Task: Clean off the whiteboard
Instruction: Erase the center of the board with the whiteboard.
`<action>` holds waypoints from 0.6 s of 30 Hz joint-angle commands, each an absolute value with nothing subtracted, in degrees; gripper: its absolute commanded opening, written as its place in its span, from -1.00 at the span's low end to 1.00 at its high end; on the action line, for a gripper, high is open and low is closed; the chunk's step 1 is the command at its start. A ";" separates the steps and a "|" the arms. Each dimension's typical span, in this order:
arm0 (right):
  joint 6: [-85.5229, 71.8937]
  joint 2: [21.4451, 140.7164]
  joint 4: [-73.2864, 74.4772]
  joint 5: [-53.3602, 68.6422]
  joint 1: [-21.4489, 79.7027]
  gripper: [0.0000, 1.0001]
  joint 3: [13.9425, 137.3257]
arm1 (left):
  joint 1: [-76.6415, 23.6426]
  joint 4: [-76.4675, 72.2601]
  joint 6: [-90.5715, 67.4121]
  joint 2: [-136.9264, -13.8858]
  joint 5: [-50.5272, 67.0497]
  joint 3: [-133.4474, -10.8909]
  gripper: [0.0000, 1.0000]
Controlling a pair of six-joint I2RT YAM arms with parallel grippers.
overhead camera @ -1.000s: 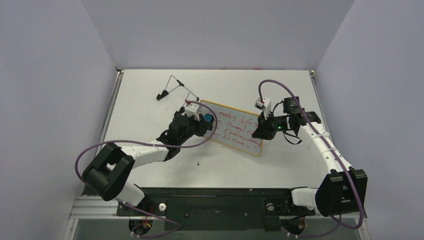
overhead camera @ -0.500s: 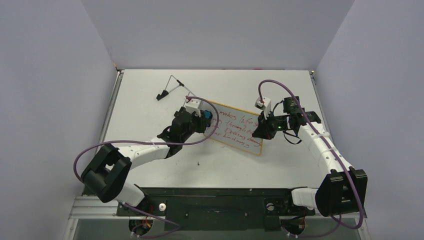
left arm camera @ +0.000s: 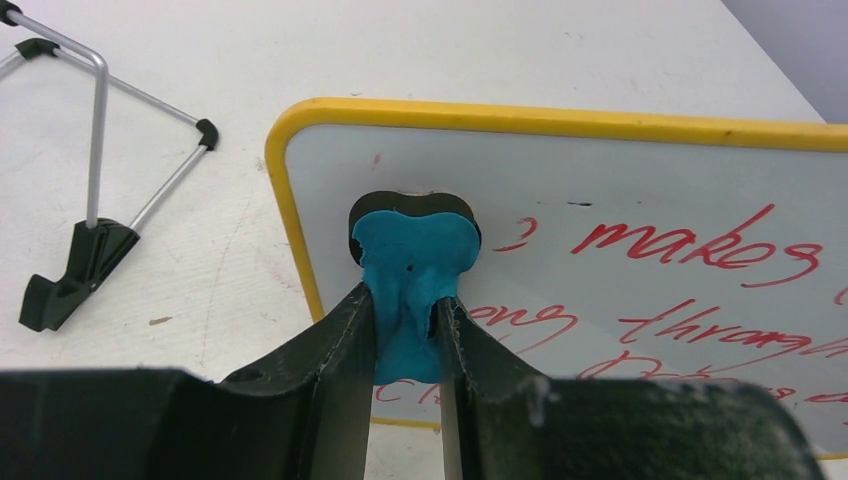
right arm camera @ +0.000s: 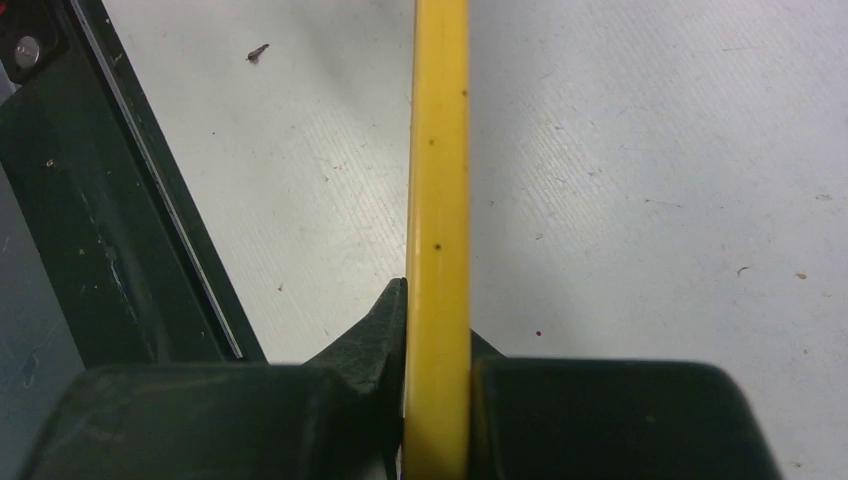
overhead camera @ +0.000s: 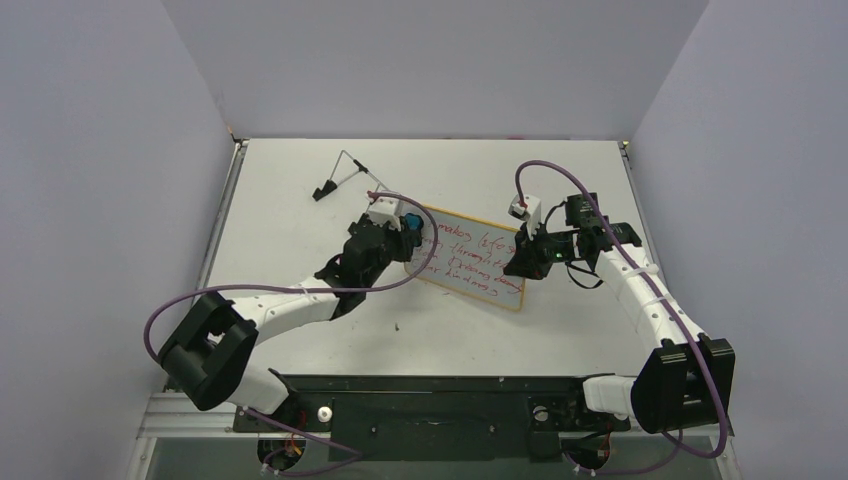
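- While the whiteboard (overhead camera: 468,257) sits right of the table's (overhead camera: 300,230) centre, between your two arms, its right edge is pinched in the right gripper (overhead camera: 521,262). Its left, near and far edges are free.
- Your left gripper (left arm camera: 408,312) is clenched on the blue eraser (left arm camera: 412,255), which presses on the board's far left corner, just inside the rim.
- Bare table lies on the near and far sides of the board. The wire stand (overhead camera: 345,172) sits further to the far left, apart from the board's corner.
- The left wrist view lets you read words in the red handwriting ("makes") and shows the eraser's dark pad against the surface.
- Only the right wrist view shows the yellow rim edge-on, clamped between both fingers.
- The right wrist view lets you tell that the board is raised.
- Count: one whiteboard, one eraser, one stand, two grippers, and four lines of writing in the overhead view.
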State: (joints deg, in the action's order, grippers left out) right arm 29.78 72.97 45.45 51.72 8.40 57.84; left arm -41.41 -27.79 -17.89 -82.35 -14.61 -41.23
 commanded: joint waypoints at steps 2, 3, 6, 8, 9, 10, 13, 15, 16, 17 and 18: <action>32.69 73.32 52.09 52.10 10.22 -1.00 58.45 | -44.41 -32.77 -20.37 -83.69 -13.66 -42.39 -1.00; 32.69 73.42 52.16 52.16 10.21 -1.00 58.49 | -45.25 -32.73 -20.74 -83.99 -14.09 -42.11 -1.00; 32.82 73.45 52.22 52.24 10.18 -1.00 58.51 | -46.04 -32.36 -21.73 -84.41 -15.14 -40.91 -1.00; 32.86 73.36 52.25 52.25 10.19 -1.00 58.48 | -46.12 -32.12 -21.88 -84.29 -15.77 -40.65 -1.00; 32.94 73.36 52.35 52.27 10.17 -1.00 58.51 | -46.09 -31.92 -21.75 -84.20 -16.22 -40.73 -1.00; 32.95 73.33 52.33 52.27 10.23 -1.00 58.46 | -45.86 -31.51 -21.41 -83.85 -16.37 -40.84 -1.00; 32.96 73.28 52.37 52.24 10.18 -1.00 58.49 | -44.44 -30.52 -20.87 -83.14 -16.63 -41.51 -1.00; 32.96 73.25 52.34 52.28 10.20 -1.00 58.50 | -42.16 -30.31 -21.02 -82.62 -15.69 -41.56 -1.00; 32.96 73.23 52.35 52.27 10.20 -1.00 58.48 | -40.42 -30.19 -21.32 -82.18 -15.36 -41.52 -1.00; 32.96 73.26 52.41 52.28 10.22 -1.00 58.46 | -39.64 -29.78 -21.43 -81.91 -14.83 -41.56 -1.00; 32.96 73.09 52.46 52.27 10.25 -1.00 58.45 | -38.21 -29.70 -21.57 -81.23 -14.66 -41.52 -1.00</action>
State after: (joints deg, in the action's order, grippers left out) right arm 29.74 72.97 45.52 51.75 8.40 57.87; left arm -43.27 -29.41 -20.73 -83.48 -14.66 -40.73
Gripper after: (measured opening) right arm 0.019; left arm 0.219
